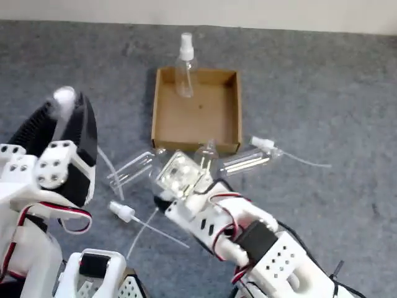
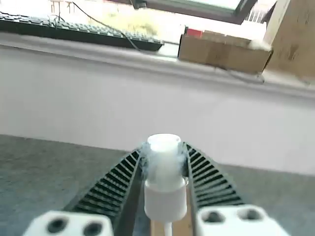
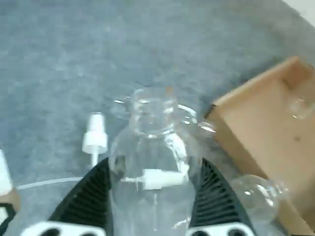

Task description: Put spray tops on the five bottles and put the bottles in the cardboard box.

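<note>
My left gripper (image 2: pixel 164 147) has black ribbed fingers (image 2: pixel 115 184) around a white plastic spray top (image 2: pixel 165 196). My right gripper (image 3: pixel 155 167), black-ribbed too, holds a clear colourless plastic bottle (image 3: pixel 152 142). At 12 o'clock: plain brown cardboard box (image 1: pixel 205 121) on mottled grey carpet (image 1: pixel 322 93).

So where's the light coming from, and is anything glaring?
High view: soft, even light, with the box throwing a dark shadow along its left side, and the lying bottles glinting. Left wrist view: the room behind burns out white above the spray top. Right wrist view: small white glints on the neck of the bottle.
</note>
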Controlling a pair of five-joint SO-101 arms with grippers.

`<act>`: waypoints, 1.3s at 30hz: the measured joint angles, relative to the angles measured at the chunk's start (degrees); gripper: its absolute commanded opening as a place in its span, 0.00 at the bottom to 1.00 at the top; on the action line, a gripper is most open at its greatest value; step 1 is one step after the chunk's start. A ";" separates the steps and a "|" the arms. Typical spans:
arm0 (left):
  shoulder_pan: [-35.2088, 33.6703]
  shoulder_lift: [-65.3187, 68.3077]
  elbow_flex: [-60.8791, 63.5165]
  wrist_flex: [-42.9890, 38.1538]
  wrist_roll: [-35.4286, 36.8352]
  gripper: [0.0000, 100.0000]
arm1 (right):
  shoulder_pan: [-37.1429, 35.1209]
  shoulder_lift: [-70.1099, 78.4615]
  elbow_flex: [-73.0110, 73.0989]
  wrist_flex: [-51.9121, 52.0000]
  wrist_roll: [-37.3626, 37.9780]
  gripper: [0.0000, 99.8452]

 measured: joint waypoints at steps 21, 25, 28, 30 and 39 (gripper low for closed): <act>0.35 0.00 23.03 -16.62 6.42 0.00 | -1.05 -1.05 0.18 -0.35 0.00 0.00; 2.55 -0.09 23.82 -13.89 6.59 0.00 | -1.14 -1.05 0.18 -0.35 -1.49 0.00; 5.98 -0.09 23.82 -9.23 6.42 0.00 | -1.14 -1.05 0.18 -0.35 -4.84 0.00; 8.26 -0.53 24.44 -6.51 5.89 0.00 | -1.14 -1.05 0.18 -0.35 -5.80 0.00; 12.84 -1.93 31.56 -2.90 1.32 0.00 | 1.41 -1.05 0.26 -0.35 -6.42 0.00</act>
